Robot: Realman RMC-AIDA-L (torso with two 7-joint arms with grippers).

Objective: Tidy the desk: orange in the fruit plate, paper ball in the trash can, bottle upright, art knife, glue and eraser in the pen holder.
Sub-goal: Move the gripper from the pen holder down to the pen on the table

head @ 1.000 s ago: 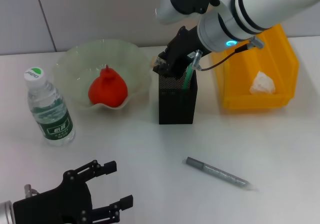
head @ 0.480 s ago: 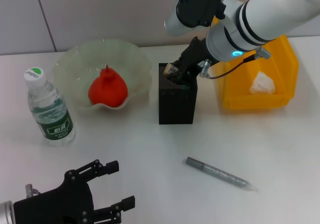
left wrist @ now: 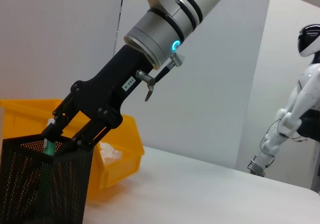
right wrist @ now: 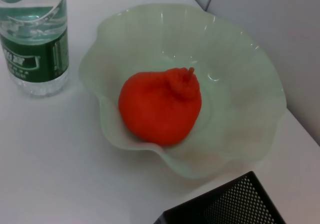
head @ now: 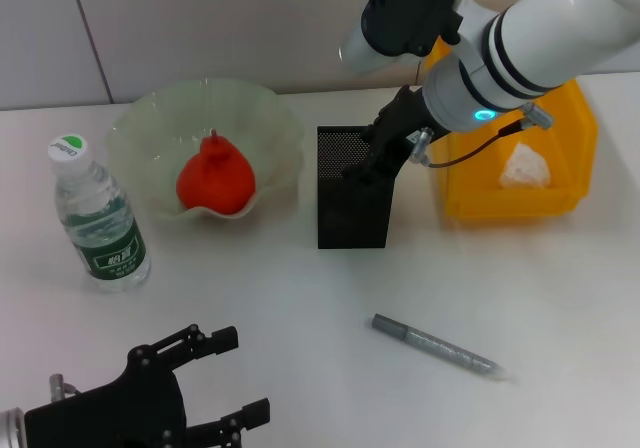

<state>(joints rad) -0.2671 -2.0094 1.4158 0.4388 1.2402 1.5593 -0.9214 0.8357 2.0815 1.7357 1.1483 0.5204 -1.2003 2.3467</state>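
My right gripper (head: 363,168) reaches down into the top of the black mesh pen holder (head: 345,213). In the left wrist view the right gripper (left wrist: 62,140) is opening around the green glue (left wrist: 48,146), whose top sits just below the holder's rim (left wrist: 30,144). The orange (head: 215,178) lies in the fruit plate (head: 150,128). The bottle (head: 97,223) stands upright at the left. In the yellow trash can (head: 480,183) rests the paper ball (head: 524,166). The grey art knife (head: 435,345) lies on the table in front. The eraser is not in view. My left gripper (head: 243,373) is open at the near left edge.
The right arm's white forearm (head: 530,38) hangs over the trash can and the holder's far side. The wall runs close behind the plate and the bin. Bare white table lies between the bottle, the holder and the art knife.
The right gripper has moved down and to the right, taking the green glue from above the pen holder's rim down into it. The left arm has stayed put.
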